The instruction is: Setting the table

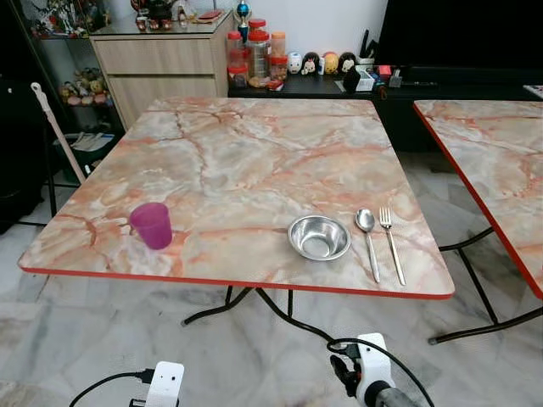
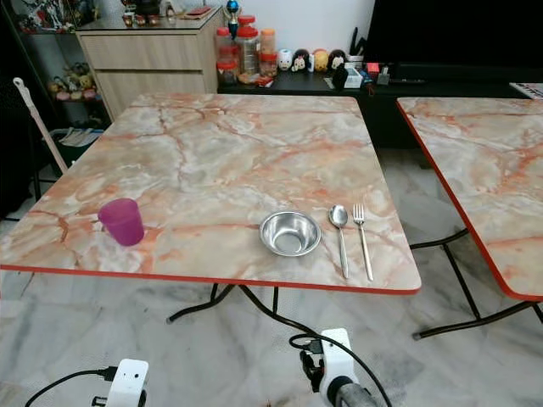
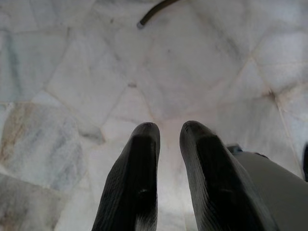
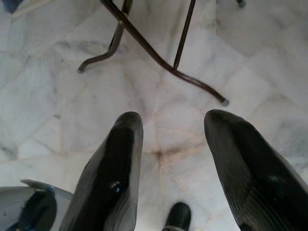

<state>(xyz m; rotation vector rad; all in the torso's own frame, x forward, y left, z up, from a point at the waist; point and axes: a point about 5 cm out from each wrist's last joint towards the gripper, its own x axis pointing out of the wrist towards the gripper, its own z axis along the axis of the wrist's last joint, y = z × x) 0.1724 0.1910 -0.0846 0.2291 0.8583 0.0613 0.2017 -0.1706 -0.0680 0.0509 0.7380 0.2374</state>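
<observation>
On the marble-patterned table (image 1: 254, 153), a purple plastic cup (image 1: 151, 225) stands near the front left corner. A steel bowl (image 1: 319, 237) sits near the front right, with a spoon (image 1: 368, 237) and then a fork (image 1: 391, 242) lying just to its right. Both arms hang below the table's front edge, their white wrists showing as the left wrist (image 1: 164, 381) and right wrist (image 1: 371, 365). My left gripper (image 3: 169, 127) points at the floor with only a narrow gap between its fingers and holds nothing. My right gripper (image 4: 173, 118) is open and empty over the floor.
A second marble table (image 1: 492, 161) stands close on the right, with a narrow gap between the two. Black metal table legs (image 4: 144, 45) run across the tiled floor ahead. A wooden cabinet (image 1: 161, 64), jars and a dark low shelf line the far wall. A mop handle (image 1: 55, 127) leans at the left.
</observation>
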